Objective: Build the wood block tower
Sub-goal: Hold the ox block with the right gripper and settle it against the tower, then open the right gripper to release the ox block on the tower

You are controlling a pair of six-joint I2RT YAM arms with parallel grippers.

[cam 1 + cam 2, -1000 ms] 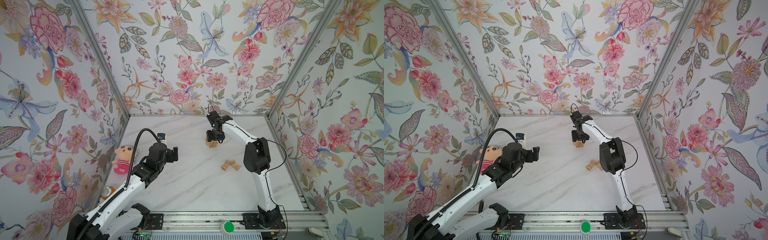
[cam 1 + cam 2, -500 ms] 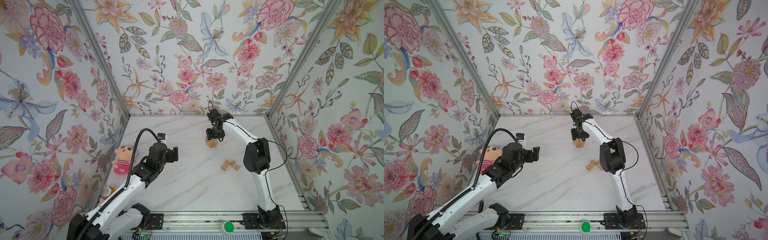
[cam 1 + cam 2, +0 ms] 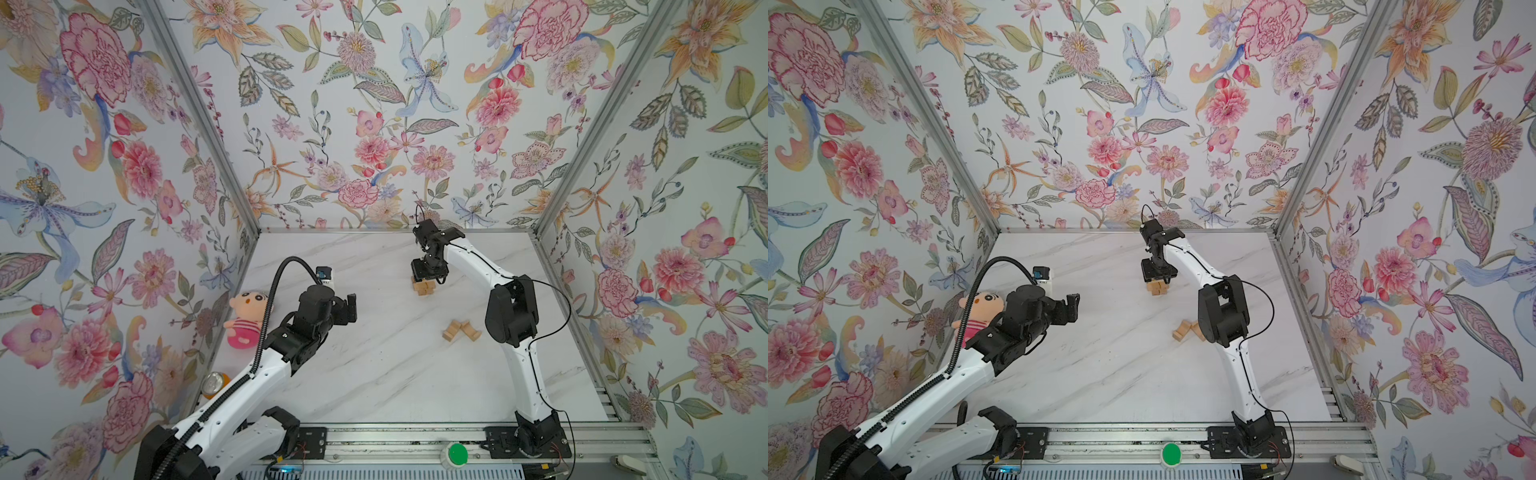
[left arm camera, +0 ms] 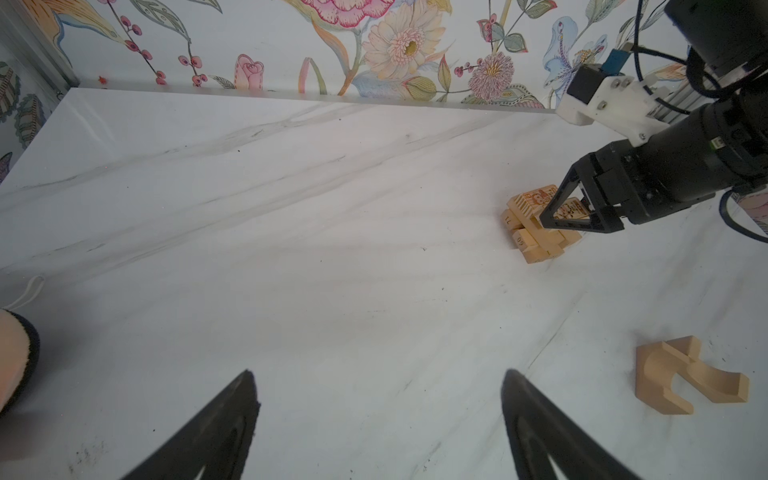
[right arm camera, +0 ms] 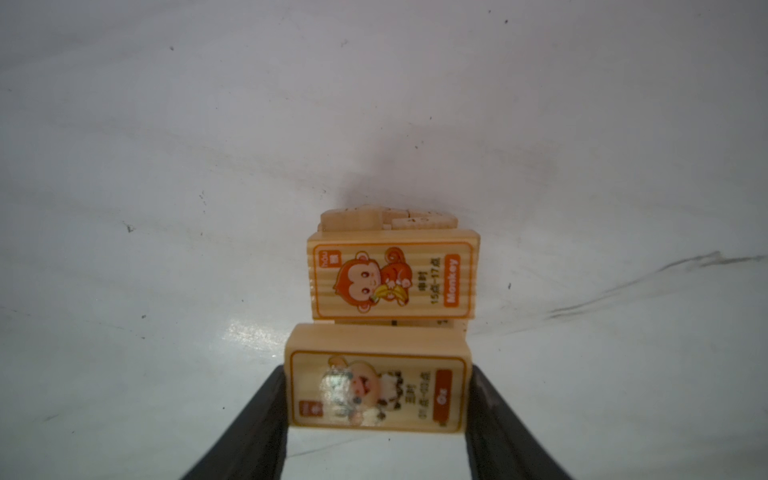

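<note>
Clamping an Ox-printed wood block (image 5: pixel 374 395) by its two ends in the right gripper (image 5: pixel 378 370), fingers (image 5: pixel 266 415) roughly half apart and flat against the wood. Holding that block at the top of the tower (image 3: pixel 424 287), just beside a Monkey-printed block (image 5: pixel 392 280) lying in the top layer, long sides parallel; cannot tell whether resting on the layer beneath or just clear of it. Placing the tower near the back edge of the table (image 3: pixel 374 374), a little right of the middle, with crisscrossed tan layers under the two printed faces. Reaching down onto it from above in both top views. Hovering over the table's left half with the left gripper (image 4: pixel 379 374), well apart from the tower, fingers spread wide around nothing but bare marble. Toward the right edge, between the tower and the front edge: two loose blocks (image 3: pixel 461 330), touching each other. Against the left edge: a pink plush doll (image 3: pixel 243 318); nearer the front-left corner, an orange can (image 3: pixel 216 382).
</note>
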